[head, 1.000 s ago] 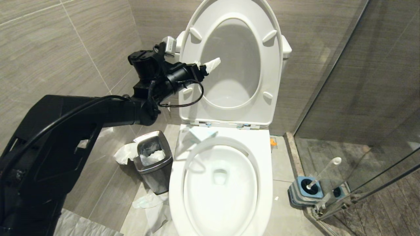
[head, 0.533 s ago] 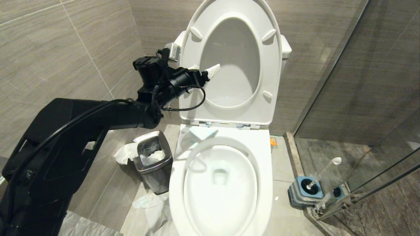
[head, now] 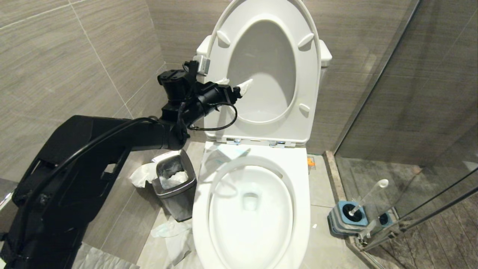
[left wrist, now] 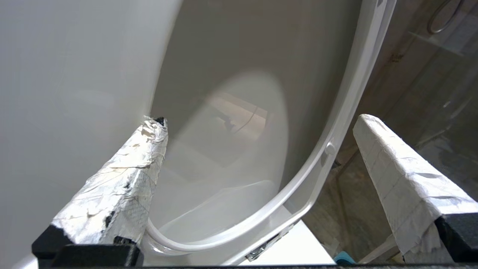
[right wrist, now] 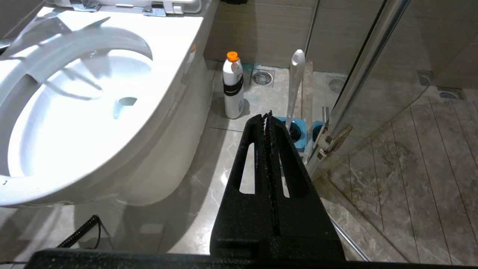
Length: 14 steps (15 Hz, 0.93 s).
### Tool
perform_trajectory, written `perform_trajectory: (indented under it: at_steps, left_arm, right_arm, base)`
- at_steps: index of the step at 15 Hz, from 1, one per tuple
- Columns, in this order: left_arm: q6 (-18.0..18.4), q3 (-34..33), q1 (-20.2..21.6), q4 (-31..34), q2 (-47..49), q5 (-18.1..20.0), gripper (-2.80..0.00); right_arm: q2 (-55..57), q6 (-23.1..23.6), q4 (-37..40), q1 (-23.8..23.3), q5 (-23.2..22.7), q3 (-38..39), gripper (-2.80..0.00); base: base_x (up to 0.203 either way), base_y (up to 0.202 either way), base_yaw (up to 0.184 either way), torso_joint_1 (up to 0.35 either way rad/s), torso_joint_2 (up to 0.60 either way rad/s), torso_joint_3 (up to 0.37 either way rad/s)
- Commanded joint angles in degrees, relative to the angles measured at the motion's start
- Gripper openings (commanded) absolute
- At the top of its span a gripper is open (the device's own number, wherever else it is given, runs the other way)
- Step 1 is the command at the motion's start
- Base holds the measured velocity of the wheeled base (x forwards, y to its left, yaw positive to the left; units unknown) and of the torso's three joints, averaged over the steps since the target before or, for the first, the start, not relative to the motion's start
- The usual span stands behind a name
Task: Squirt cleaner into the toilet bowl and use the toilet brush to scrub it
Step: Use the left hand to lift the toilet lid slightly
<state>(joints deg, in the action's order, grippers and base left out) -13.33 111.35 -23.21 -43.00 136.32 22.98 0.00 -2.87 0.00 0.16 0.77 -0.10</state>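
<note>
The toilet bowl (head: 251,209) stands open, its seat and lid (head: 267,71) tipped up against the tank. The left pincer (head: 235,83) hangs spread wide at the raised seat's edge, holding nothing. A steel bin (head: 174,183) sits beside the bowl. The toilet brush (head: 368,196) stands in its blue holder (head: 347,218) by the glass door. The right pincer (right wrist: 267,119) is pressed tight together, well above the floor, empty.

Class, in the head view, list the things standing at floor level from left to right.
Steel waste bin → toilet bowl → toilet brush in its blue-topped holder → glass shower door.
</note>
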Motion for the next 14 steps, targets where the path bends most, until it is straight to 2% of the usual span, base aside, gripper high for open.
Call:
perform_trajectory:
  at_steps: [1,5,7,11,14]
  left_arm:
    - [0.1,0.0,0.2,-0.2,0.9,0.0,0.00]
    - [-0.8,-0.3,0.3,-0.2,-1.0,-0.1,0.00]
    - [-2.6,-0.4,0.2,0.4,-3.5,-0.6,0.00]
    - [-8.5,-3.5,0.0,6.8,-12.8,-0.8,0.00]
    - [-10.5,-6.3,0.1,12.6,-18.8,-1.3,0.00]
  right_arm:
    - [0.0,0.0,0.0,0.0,0.0,0.0,-2.80]
    - [0.0,0.0,0.0,0.0,0.0,0.0,-2.80]
    - [0.0,0.0,0.0,0.0,0.0,0.0,-2.80]
    - [0.0,0.0,0.0,0.0,0.0,0.0,-2.80]
    - [0.0,0.0,0.0,0.0,0.0,0.0,-2.80]
  base:
    - [0.000,0.000,0.000,0.000,0.00,0.000]
    - [0.000,0.000,0.000,0.000,0.00,0.000]
    - [0.000,0.000,0.000,0.000,0.00,0.000]
    - [0.000,0.000,0.000,0.000,0.00,0.000]
    - [0.000,0.000,0.000,0.000,0.00,0.000]
